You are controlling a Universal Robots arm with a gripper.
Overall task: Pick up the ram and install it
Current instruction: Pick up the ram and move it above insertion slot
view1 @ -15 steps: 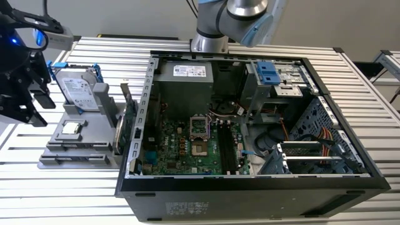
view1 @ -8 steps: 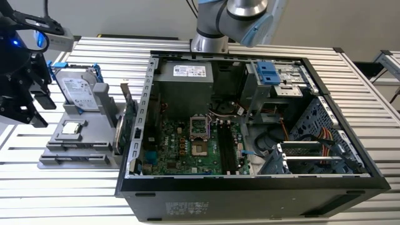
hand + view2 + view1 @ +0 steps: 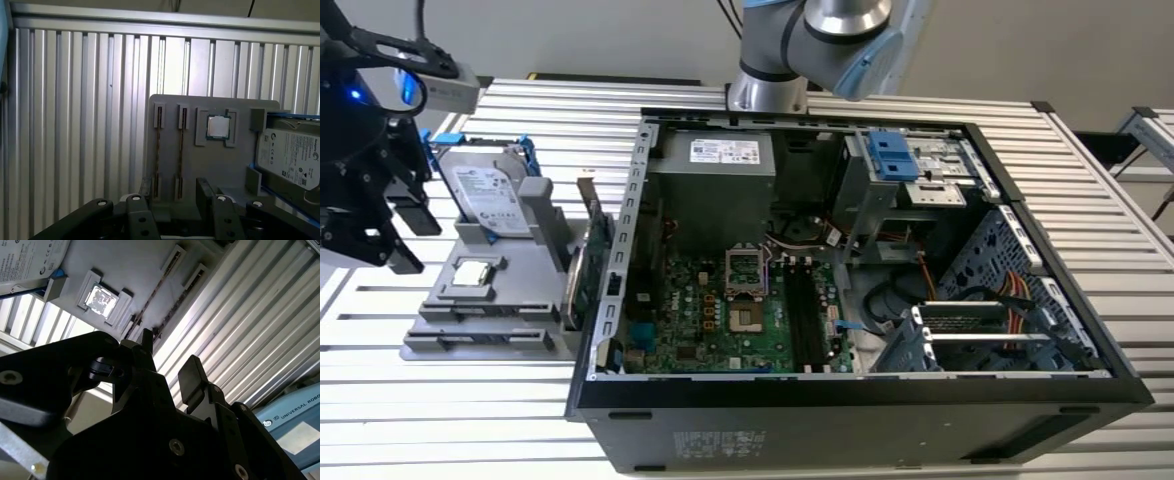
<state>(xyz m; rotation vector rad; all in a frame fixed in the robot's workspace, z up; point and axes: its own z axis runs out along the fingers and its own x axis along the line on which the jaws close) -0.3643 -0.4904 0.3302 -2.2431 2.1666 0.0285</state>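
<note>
Ribbed metal tabletop [image 3: 75, 125] w/ grey holder [image 3: 220, 165], ram [image 3: 158, 150] edge-up in holder slot, 2nd stick [image 3: 181, 150] alongside, CPU [image 3: 218, 127] & hard drive [image 3: 290, 157] beside them, gripper [image 3: 175, 192] near holder, fingers [image 3: 204, 187] apart, nothing between, open PC case [image 3: 854, 430] at exterior view's right, well apart from gripper.

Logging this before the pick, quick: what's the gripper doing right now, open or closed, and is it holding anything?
Gripper: open, holding nothing, above the grey parts tray.
</note>
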